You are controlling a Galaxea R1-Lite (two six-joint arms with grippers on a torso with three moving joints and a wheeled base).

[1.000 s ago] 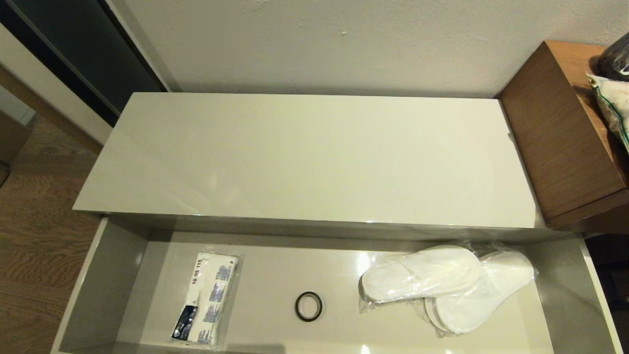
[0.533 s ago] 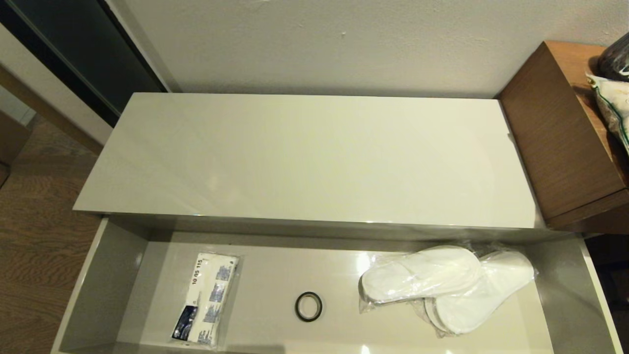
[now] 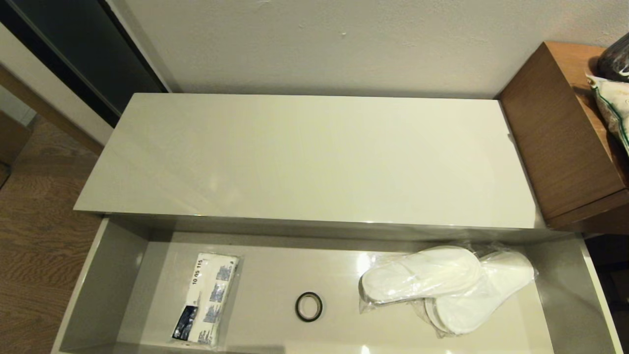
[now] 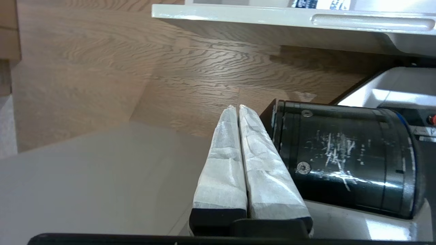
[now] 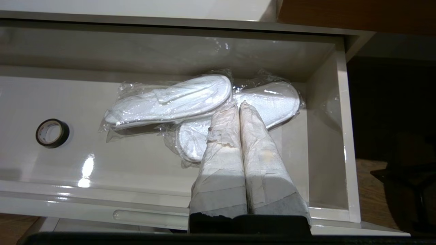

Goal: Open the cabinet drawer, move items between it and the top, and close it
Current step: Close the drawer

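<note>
The cabinet drawer (image 3: pixel 98 290) stands pulled out below the bare cream top (image 3: pixel 304 157). Inside it on the left lies the tissue packet (image 3: pixel 206 300); on the right lie the slippers (image 3: pixel 442 290) in clear plastic. Neither arm shows in the head view. My right gripper (image 5: pixel 237 104) is shut and empty, held above the drawer's right end with the slippers (image 5: pixel 170 100) beyond its tips. My left gripper (image 4: pixel 237 107) is shut and empty, low over the wooden floor, outside the drawer front (image 4: pixel 238 15).
A small black ring (image 3: pixel 308 306) lies mid-drawer, also a black ring (image 5: pixel 52 133) in the right wrist view. A taller brown wooden unit (image 3: pixel 560 132) with bags on it stands at the right. Wood floor (image 3: pixel 29 236) lies to the left. A black cylinder (image 4: pixel 340 163) sits beside my left gripper.
</note>
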